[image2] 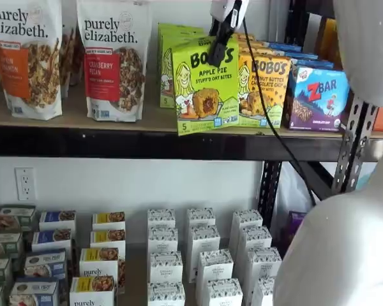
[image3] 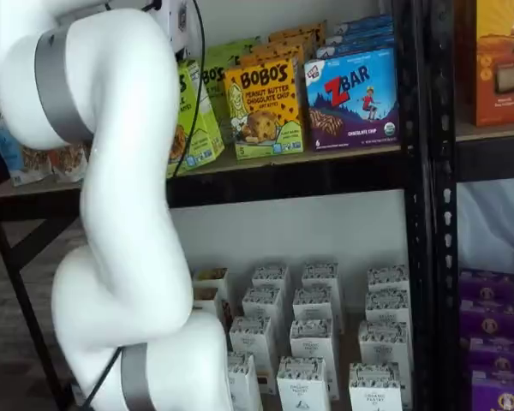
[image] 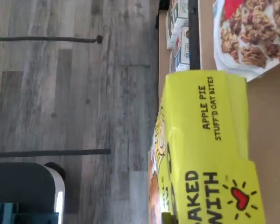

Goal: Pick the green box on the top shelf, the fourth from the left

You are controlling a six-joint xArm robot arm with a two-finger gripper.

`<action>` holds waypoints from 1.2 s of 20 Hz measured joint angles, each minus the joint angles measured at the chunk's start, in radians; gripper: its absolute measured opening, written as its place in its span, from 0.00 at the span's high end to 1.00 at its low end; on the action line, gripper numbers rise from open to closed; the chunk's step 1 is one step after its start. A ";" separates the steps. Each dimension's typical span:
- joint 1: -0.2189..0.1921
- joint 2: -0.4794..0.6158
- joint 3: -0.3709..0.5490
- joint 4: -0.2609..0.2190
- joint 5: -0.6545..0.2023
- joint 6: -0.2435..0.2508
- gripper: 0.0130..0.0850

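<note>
The green box (image2: 204,86), lime-green and reading "Apple Pie Stuff'd Oat Bites", stands out in front of its row on the top shelf (image2: 115,141), with its lower edge over the black front rail. My gripper (image2: 217,54) comes down from above, its black fingers closed on the box's top edge. The wrist view shows the box's top and side (image: 205,154) close up. In a shelf view the box (image3: 199,120) is half hidden behind my white arm (image3: 111,214), and the fingers do not show there.
A yellow-orange Bobo's box (image2: 265,86) and a blue ZBar box (image2: 319,95) stand right of the green box. Granola bags (image2: 112,57) stand to its left. More green boxes (image2: 172,38) sit behind it. Small white boxes (image2: 204,261) fill the level below. A black cable (image2: 268,115) hangs from the gripper.
</note>
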 joint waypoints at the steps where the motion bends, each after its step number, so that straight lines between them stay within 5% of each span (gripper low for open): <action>1: -0.002 -0.010 0.007 0.001 0.003 -0.001 0.78; 24: -0.104 -0.273 0.250 0.060 0.020 -0.078 0.78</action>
